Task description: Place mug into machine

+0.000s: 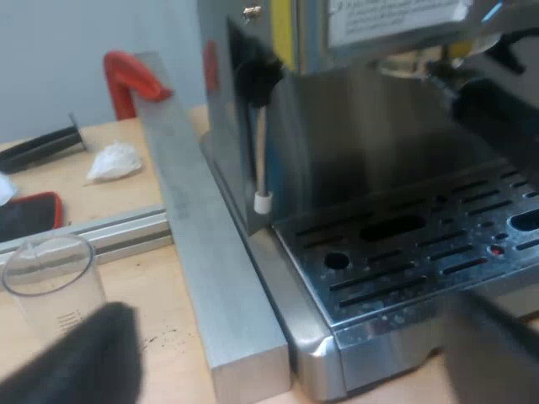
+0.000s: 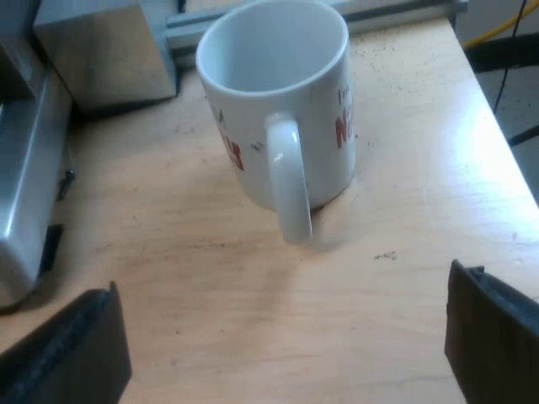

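A white mug [image 2: 278, 109] with red lettering stands upright on the wooden table [image 2: 210, 303], its handle turned toward my right gripper [image 2: 286, 345]. That gripper is open, its two black fingers [image 2: 76, 353] spread wide just short of the mug and apart from it. The espresso machine [image 1: 370, 168] has a bare slotted metal drip tray [image 1: 421, 252] under its spout area. My left gripper [image 1: 295, 362] hovers open near the drip tray's front corner with nothing between its fingers.
A metal bar [image 1: 202, 252] lies along the machine's side, ending at a red clamp [image 1: 130, 80]. A clear measuring glass [image 1: 55, 286] stands on the table beside it, with a crumpled white paper [image 1: 114, 160] farther off. A metal block [image 2: 101, 50] sits near the mug.
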Tool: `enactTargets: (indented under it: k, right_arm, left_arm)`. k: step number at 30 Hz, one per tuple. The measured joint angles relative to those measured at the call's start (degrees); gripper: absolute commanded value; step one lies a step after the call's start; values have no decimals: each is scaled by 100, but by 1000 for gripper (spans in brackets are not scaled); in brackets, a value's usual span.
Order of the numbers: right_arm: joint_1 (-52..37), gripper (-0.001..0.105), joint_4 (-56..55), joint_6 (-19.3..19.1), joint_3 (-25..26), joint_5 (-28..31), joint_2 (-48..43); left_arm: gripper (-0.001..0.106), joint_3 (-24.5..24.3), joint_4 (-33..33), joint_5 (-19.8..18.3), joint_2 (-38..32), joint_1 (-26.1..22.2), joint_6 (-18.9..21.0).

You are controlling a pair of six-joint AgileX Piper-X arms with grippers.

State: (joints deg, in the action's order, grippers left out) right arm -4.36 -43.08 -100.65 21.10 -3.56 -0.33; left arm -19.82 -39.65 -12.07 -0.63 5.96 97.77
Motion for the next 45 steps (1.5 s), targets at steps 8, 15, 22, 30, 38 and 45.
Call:
enactTargets:
  k: [8, 15, 22, 30, 38, 45]
  right_arm:
    - [0, 78, -454, 13, 620, 0, 467]
    - [0, 78, -571, -175, 1033, -240, 1115]
    - [0, 78, -594, -191, 1136, -660, 1627]
    - [0, 78, -599, -429, 1136, -737, 2080]
    - [0, 78, -413, -847, 957, -737, 2316]
    - [0, 78, 657, -860, 207, -690, 2316]
  left_arm:
    - [79, -45, -8, -688, 0, 245, 278]
    - [79, -45, 3, -1150, 0, 1232, 286]
    - [79, -57, 3, -1819, 351, 2231, 286]
    - [79, -57, 3, -1918, 1159, 2826, 291]
    - [79, 104, 816, -2223, 1778, 2876, 291]
    - [79, 353, 1744, -2385, 2400, 2876, 291]
